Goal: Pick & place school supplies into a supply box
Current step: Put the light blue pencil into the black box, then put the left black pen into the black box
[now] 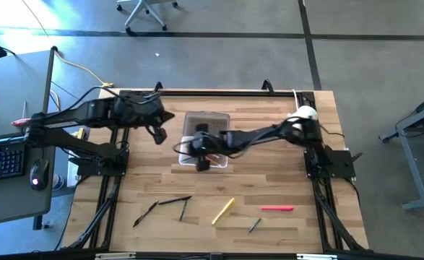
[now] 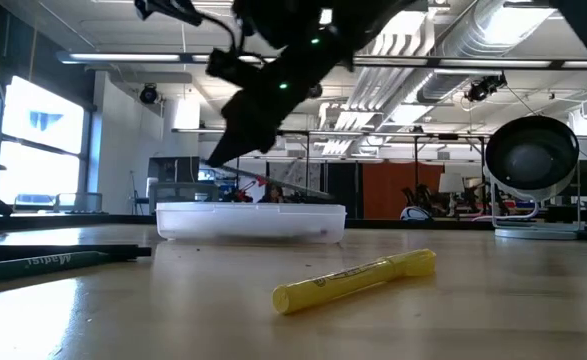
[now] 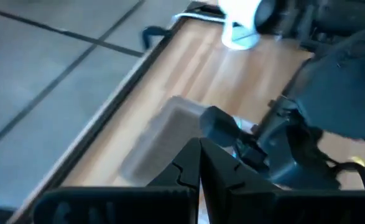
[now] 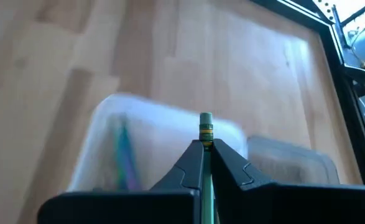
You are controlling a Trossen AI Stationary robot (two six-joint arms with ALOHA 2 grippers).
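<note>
The clear supply box [image 1: 194, 160] stands at the table's middle with its greyish lid [image 1: 207, 120] open toward the far edge; it also shows in the low view [image 2: 251, 220]. A few supplies [image 4: 124, 155] lie inside it. My right gripper [image 1: 201, 160] hovers over the box [image 4: 138, 149], shut on a pencil [image 4: 206, 127] with a gold-and-green band. My left gripper [image 1: 158, 133] is shut and empty, raised just left of the lid [image 3: 170, 127]. More supplies lie near the front: black pens [image 1: 172, 201], a yellow marker [image 1: 223, 210], a green pencil [image 1: 255, 225], a pink pen [image 1: 277, 208]. My right gripper pinches the pencil between its two fingers, just behind the banded end [image 4: 206, 138], which sticks out past the fingertips. The pencil lies along the fingers, not across them. It is lifted clear, above the open box.
A white cylindrical camera [image 1: 305, 114] stands at the far right of the table; it also shows in the low view [image 2: 533, 160]. The yellow marker [image 2: 358, 278] and dark pens [image 2: 33, 262] lie on the near part of the table. Black frame rails run along the table's edges.
</note>
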